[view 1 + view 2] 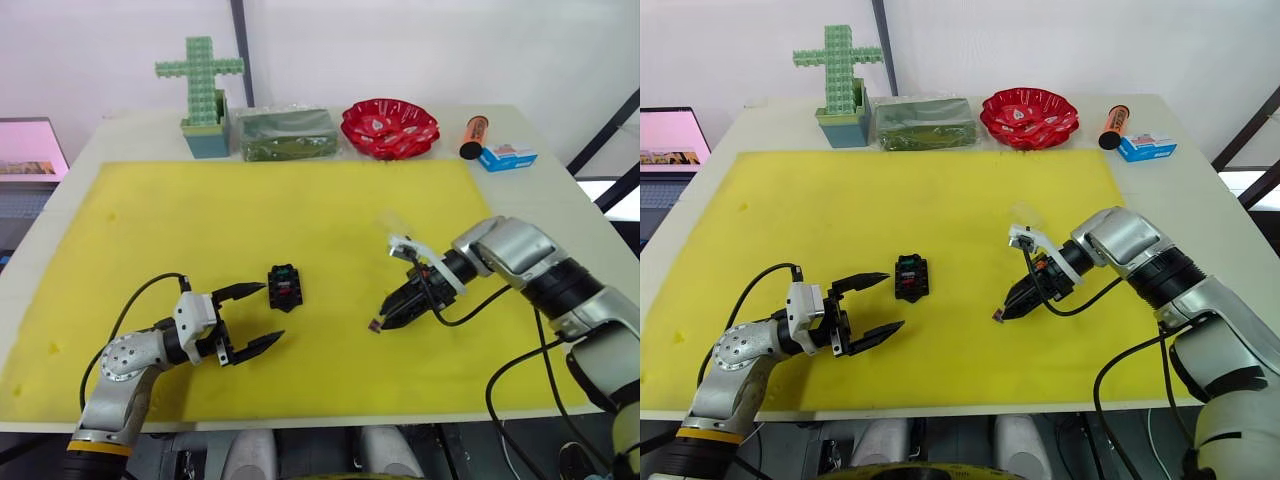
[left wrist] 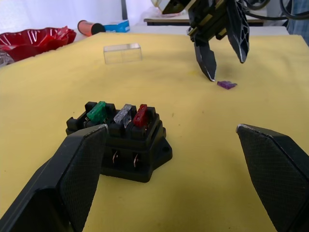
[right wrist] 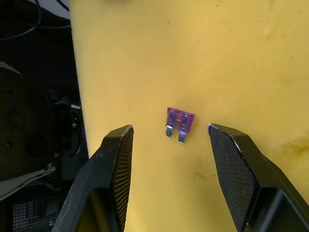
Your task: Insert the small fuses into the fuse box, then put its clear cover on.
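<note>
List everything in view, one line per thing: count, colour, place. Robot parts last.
fuse box: one, black, mid yellow mat, beside left gripper.
seated fuses: three, green, whitish-grey, red, in the box.
loose fuse: one, purple, flat on mat between right gripper's fingers.
clear cover: one, transparent, on mat.
yellow mat: one, covers table.
cross block model: one, green, table's far edge.
bag: one, clear, green-filled, beside it.
bowl: one, red.
tube: one, orange.
carton: one, blue-white.
left gripper: open.
right gripper: open.
</note>
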`<control>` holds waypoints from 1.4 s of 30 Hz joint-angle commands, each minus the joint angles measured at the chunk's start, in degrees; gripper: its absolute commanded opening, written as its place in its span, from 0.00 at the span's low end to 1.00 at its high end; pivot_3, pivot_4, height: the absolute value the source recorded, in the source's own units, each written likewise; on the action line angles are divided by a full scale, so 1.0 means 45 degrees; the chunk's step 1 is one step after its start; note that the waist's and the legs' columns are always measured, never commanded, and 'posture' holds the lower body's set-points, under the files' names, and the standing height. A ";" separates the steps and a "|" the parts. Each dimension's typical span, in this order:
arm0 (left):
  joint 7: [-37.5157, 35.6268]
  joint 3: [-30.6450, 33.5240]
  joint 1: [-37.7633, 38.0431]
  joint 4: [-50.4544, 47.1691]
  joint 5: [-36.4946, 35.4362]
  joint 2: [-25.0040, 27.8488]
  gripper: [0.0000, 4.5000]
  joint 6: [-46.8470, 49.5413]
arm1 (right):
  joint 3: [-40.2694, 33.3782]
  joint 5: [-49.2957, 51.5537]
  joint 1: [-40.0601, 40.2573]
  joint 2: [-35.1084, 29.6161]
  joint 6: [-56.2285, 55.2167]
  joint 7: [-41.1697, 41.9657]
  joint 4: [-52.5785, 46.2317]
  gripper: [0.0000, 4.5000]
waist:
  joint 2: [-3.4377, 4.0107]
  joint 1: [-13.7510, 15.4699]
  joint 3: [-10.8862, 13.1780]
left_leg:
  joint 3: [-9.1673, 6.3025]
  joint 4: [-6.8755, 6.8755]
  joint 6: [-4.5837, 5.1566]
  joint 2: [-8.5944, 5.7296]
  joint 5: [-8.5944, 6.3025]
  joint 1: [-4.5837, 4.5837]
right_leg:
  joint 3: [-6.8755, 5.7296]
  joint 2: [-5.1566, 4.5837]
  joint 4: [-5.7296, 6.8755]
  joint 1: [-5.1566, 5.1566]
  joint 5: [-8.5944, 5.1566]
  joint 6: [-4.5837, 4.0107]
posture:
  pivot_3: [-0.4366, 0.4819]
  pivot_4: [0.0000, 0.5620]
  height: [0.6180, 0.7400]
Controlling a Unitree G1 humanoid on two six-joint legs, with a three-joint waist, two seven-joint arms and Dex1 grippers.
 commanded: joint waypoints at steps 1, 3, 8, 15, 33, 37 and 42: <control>0.0012 0.0033 -0.0063 -0.0402 -0.0030 0.0057 1.00 -0.0110 | 0.0237 -0.0261 -0.0338 0.0010 -0.0205 0.0571 -0.0023 0.56 | 0.0000 0.0002 0.0000 | -0.0001 0.0001 0.0000 0.0000 0.0000 0.0000 | -0.0001 0.0000 0.0003 0.0000 0.0001 0.0001 | 0.48 0.27 1.00; 0.0016 0.0034 -0.0038 -0.0420 -0.0026 0.0059 1.00 -0.0116 | 0.0363 -0.0452 -0.0327 0.0132 -0.0366 0.0584 0.0247 0.56 | 0.0000 0.0001 0.0000 | -0.0001 0.0002 0.0000 0.0000 0.0000 0.0001 | -0.0001 0.0000 0.0004 0.0002 0.0001 0.0002 | 0.48 0.27 1.00; 0.0043 0.0021 -0.0022 -0.0420 -0.0001 0.0041 1.00 -0.0129 | 0.0243 -0.0748 -0.0404 0.0799 -0.0358 0.0583 0.0929 0.38 | -0.0001 -0.0009 0.0000 | 0.0000 0.0004 0.0000 -0.0001 0.0000 0.0006 | -0.0001 0.0001 0.0005 0.0006 0.0001 0.0002 | 0.48 0.27 1.00; 0.0064 -0.0039 -0.0005 -0.0444 0.0059 0.0013 1.00 -0.0166 | 0.0151 -0.1432 -0.0261 0.1329 -0.0418 0.0524 0.1591 0.01 | -0.0001 -0.0004 -0.0001 | -0.0001 0.0004 0.0000 -0.0001 0.0000 0.0007 | -0.0002 0.0003 0.0012 0.0007 0.0005 0.0008 | 0.48 0.27 1.00; 0.0147 0.0034 0.0268 -0.0617 0.0001 -0.0003 1.00 -0.0212 | -0.6761 0.5211 0.3501 0.0201 0.7744 -0.5290 -0.3058 0.01 | -0.0010 0.0065 -0.0007 | -0.0034 0.0020 -0.0003 -0.0002 -0.0002 0.0003 | -0.0023 -0.0011 0.0004 0.0036 0.0002 -0.0003 | 0.48 0.27 1.00; 0.0119 0.0032 0.0299 -0.0569 -0.0003 -0.0025 1.00 -0.0215 | -0.9314 0.9906 0.6679 -0.0454 0.7744 -0.9706 -0.5044 0.01 | -0.0007 0.0170 -0.0005 | -0.0031 0.0022 -0.0004 -0.0013 -0.0003 -0.0001 | -0.0027 -0.0028 -0.0016 0.0051 0.0000 -0.0006 | 0.48 0.27 1.00; 0.0097 -0.0067 0.0090 -0.0451 0.0011 -0.0090 1.00 -0.0154 | -1.0460 1.6138 0.9489 0.0007 0.5469 -1.6916 -0.6186 0.01 | -0.0019 -0.0011 -0.0011 | -0.0041 0.0032 -0.0002 -0.0004 -0.0002 0.0019 | -0.0018 0.0007 -0.0005 0.0068 0.0000 -0.0001 | 0.48 0.27 1.00</control>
